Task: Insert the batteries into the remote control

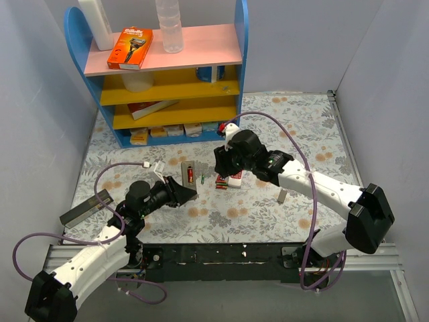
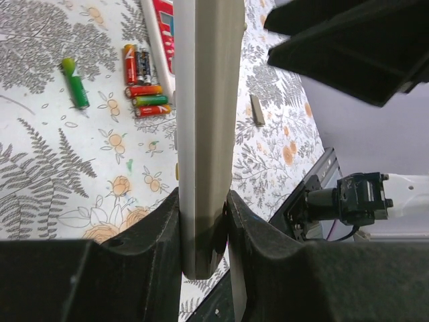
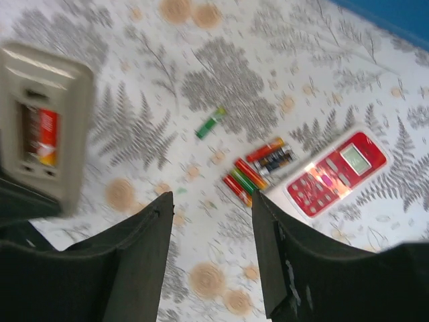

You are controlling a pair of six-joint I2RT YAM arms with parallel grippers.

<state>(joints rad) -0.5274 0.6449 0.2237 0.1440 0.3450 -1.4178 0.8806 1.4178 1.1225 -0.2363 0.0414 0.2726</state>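
Observation:
My left gripper (image 1: 182,192) is shut on the near end of the white remote control (image 1: 189,173), holding it on edge over the table; the wrist view shows its fingers (image 2: 157,231) clamping the remote control (image 2: 204,121). The remote's back is open, with one red battery (image 3: 41,136) in the compartment of the remote control (image 3: 43,121). Several loose red and green batteries (image 1: 221,181) lie grouped on the table, also in the wrist views (image 2: 144,100) (image 3: 258,168). One green battery (image 3: 211,123) lies apart. My right gripper (image 3: 211,208) is open and empty above them.
A red-and-white remote (image 3: 335,174) lies beside the battery group. A small grey cover piece (image 1: 282,196) lies to the right. A dark oblong remote (image 1: 86,208) sits at the table's left edge. A blue shelf (image 1: 167,74) stands at the back.

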